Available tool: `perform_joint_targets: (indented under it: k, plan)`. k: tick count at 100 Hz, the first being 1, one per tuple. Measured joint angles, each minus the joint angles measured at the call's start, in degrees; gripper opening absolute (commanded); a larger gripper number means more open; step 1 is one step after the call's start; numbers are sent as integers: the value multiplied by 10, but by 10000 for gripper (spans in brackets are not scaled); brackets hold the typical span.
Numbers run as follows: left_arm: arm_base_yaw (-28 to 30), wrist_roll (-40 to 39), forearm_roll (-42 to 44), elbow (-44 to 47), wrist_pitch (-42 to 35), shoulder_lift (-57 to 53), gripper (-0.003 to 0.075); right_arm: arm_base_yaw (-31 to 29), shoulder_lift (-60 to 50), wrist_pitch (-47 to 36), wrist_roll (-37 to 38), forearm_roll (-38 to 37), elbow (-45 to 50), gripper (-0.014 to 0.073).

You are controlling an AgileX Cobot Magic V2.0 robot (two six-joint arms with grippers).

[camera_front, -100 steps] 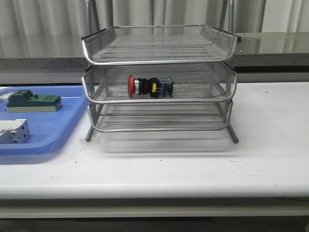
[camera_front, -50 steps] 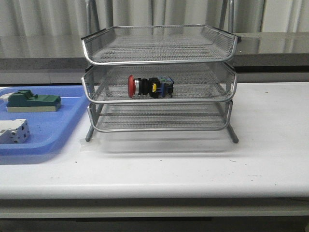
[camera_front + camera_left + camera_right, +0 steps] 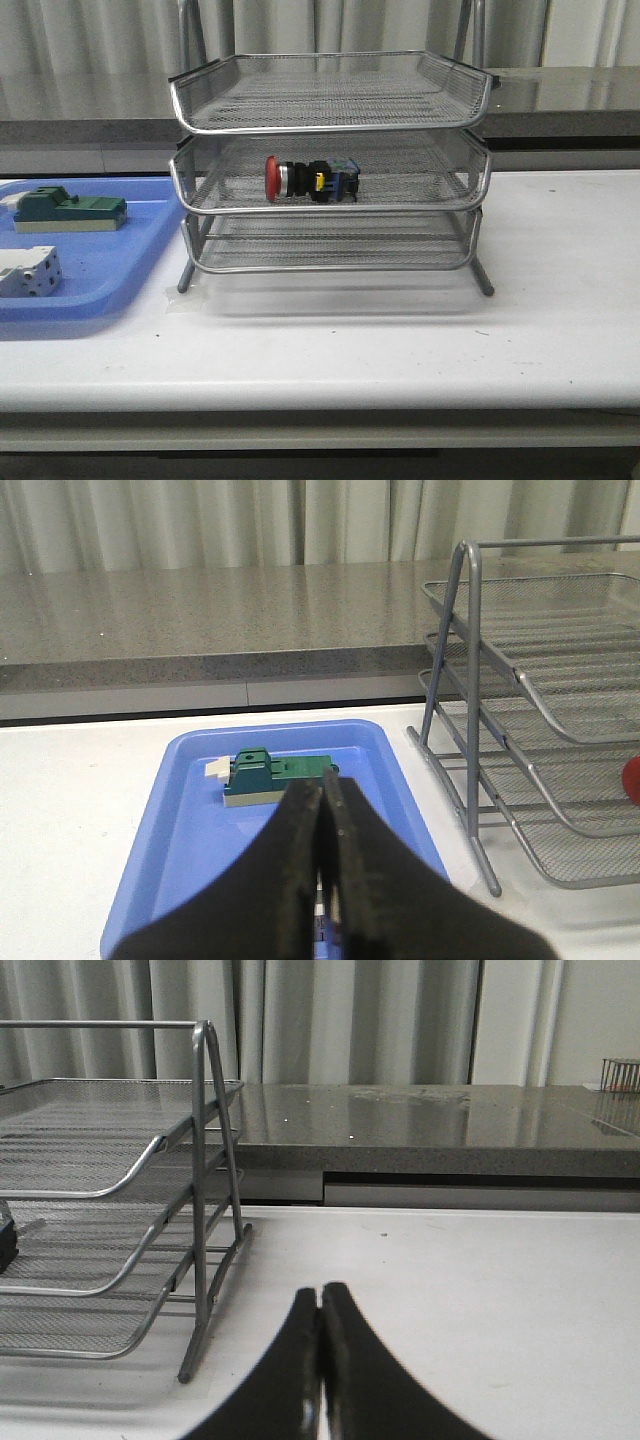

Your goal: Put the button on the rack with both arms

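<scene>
We see the button (image 3: 311, 180) lying on its side in the middle tier of the rack (image 3: 330, 165), left of centre in the front view, red head pointing left. The rack stands on the white table (image 3: 400, 340). At the left edge of that view sits a blue tray (image 3: 95, 275) holding a green-topped block (image 3: 68, 210) and a white terminal block (image 3: 28, 272). In the wrist views, the left gripper (image 3: 323, 810) and the right gripper (image 3: 320, 1315) each have their fingers pressed together, pinching nothing.
</scene>
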Motion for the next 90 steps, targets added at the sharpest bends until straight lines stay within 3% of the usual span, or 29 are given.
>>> perform_joint_targets:
  k: [23,49,90]
  plan:
    - [0,-15,85,0,0,0,-20,0,0,0,0,0,0,-57]
    - [0,-276,333,20,2,-37,-20,0,0,0,0,0,0,-57]
    - [0,-372,387,135,-2,-184,-20,0,0,0,0,0,0,-57]
